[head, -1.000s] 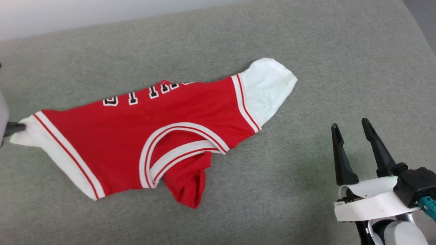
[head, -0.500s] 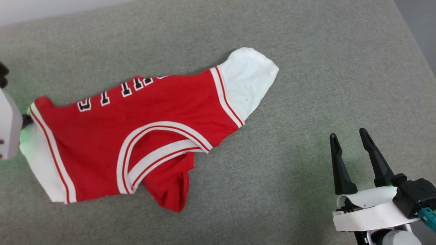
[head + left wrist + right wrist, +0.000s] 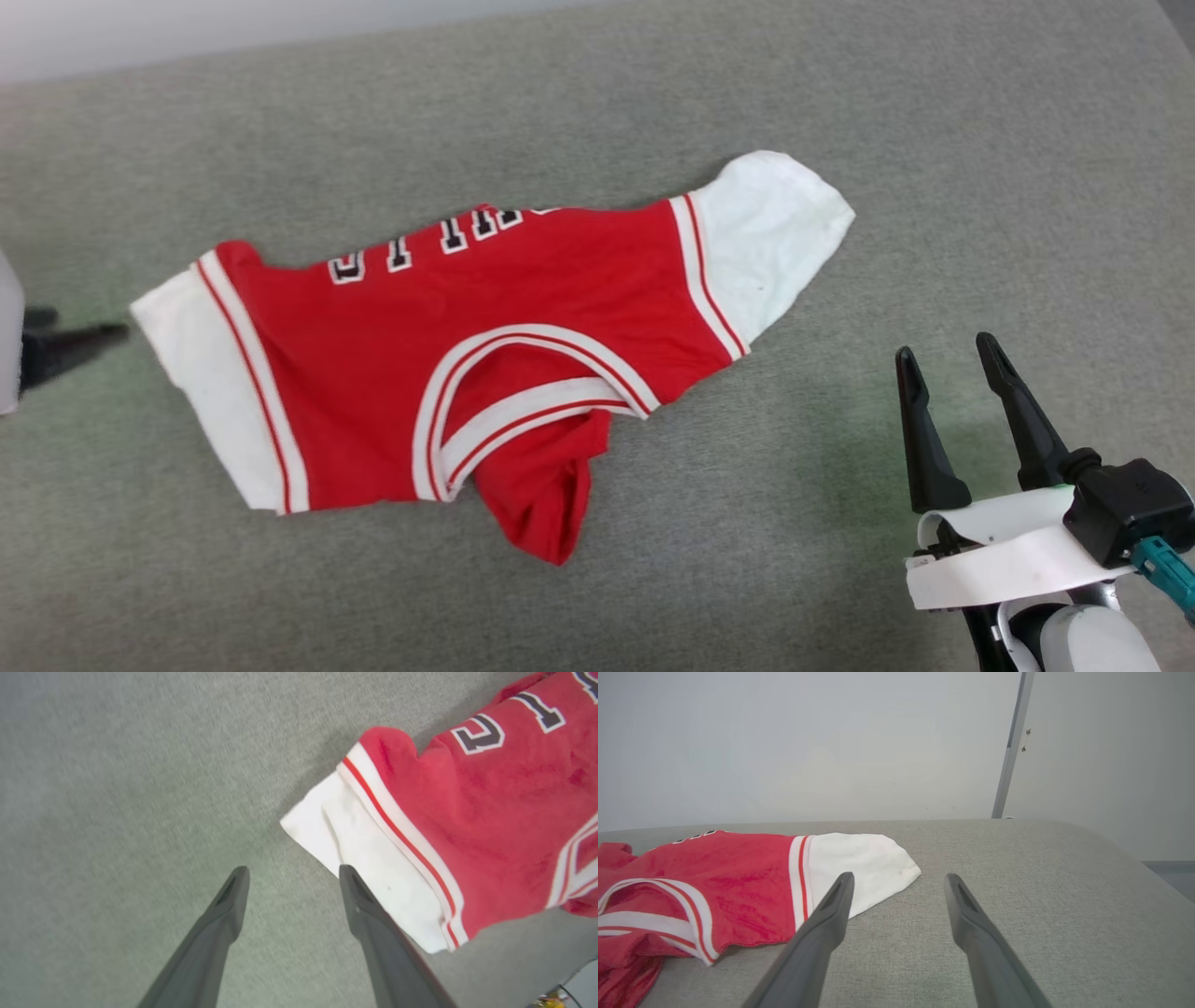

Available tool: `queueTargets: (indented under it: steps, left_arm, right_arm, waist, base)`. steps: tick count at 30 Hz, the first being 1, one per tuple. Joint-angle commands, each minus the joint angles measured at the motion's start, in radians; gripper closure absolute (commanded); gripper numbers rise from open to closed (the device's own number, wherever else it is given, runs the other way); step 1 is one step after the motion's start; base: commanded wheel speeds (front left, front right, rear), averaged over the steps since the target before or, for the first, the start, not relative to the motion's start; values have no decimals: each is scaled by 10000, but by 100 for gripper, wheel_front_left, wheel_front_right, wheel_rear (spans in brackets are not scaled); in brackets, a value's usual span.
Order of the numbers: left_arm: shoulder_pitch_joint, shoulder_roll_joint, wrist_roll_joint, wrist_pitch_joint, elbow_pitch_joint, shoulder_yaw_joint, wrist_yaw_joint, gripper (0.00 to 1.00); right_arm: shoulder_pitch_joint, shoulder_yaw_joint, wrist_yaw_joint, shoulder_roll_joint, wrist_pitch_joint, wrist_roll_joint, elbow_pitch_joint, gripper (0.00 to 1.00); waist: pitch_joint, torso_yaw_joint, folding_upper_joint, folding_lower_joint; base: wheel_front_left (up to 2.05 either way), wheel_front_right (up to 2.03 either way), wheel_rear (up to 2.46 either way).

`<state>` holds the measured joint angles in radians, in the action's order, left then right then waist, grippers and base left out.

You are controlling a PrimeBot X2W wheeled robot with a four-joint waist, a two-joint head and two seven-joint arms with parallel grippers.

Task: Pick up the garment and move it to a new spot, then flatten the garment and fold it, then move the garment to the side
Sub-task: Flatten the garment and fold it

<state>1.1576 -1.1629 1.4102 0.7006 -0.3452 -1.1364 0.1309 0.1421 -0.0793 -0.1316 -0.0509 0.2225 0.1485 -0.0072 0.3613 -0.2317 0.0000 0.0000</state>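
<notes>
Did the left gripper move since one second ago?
Yes. The left gripper has let go of the garment and drawn back leftward from its white sleeve in the head view.

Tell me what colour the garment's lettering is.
Black with white outlines on the red garment; the lettering shows best in the left wrist view.

Grey-green woven fabric counter [image 3: 840, 93], rounded far edge and corner. Plain pale grey wall [image 3: 784, 742] behind. Vertical metal strip [image 3: 1011, 746] on wall, right of centre. Even, soft light; faint shadows.
</notes>
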Motion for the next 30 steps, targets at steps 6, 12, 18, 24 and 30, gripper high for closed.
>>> queueTargets:
  steps: [6,12,18,24,30]
  left_arm:
    - [-725,-55,2320,941,406,215,-7,0]
    - [-1335,-65,3069,940,346,211,-7,0]
    - [-1749,368,3453,562,-38,314,-6,11]
    - [-1731,564,3287,248,-252,506,-6,100]
    - [-1126,-30,1788,-45,-600,413,-6,100]
  right_arm:
    - [104,-97,18,8,59,-14,18,0]
    - [-107,-15,18,14,147,39,-180,0]
    - [-312,-28,18,14,221,102,-293,0]
    - [-334,134,18,13,246,141,-259,0]
    - [-143,135,18,13,209,162,-46,0]
  waist:
    - [17,37,0,0]
    - [269,-333,0,0]
    - [327,-552,0,0]
    - [182,-436,0,0]
    - [-152,-125,0,0]
  base:
    - [0,0,0]
    - [0,0,0]
    - [0,0,0]
    - [0,0,0]
    - [0,0,0]
